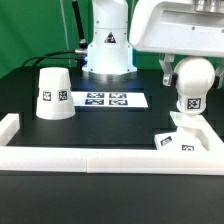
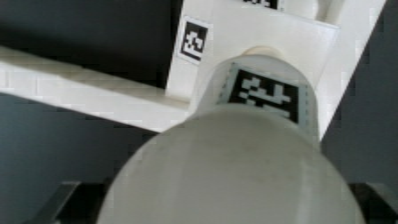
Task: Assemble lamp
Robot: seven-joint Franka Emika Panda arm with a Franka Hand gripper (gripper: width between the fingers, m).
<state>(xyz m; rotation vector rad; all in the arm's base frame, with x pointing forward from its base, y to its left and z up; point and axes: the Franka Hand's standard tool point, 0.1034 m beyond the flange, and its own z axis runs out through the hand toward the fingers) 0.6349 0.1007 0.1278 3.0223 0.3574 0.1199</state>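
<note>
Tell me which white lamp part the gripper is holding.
The white ball-shaped plastic bulb, in the gripper; the white tapered shade sits apart, untouched, and the flat square white base is right under the bulb.

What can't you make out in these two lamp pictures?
1. Whether the bulb touches the base: too small in the exterior view, covered by the bulb in the wrist view.
2. Shade: outside the wrist view.
3. Gripper's upper part: cut off by the exterior view's top edge.
</note>
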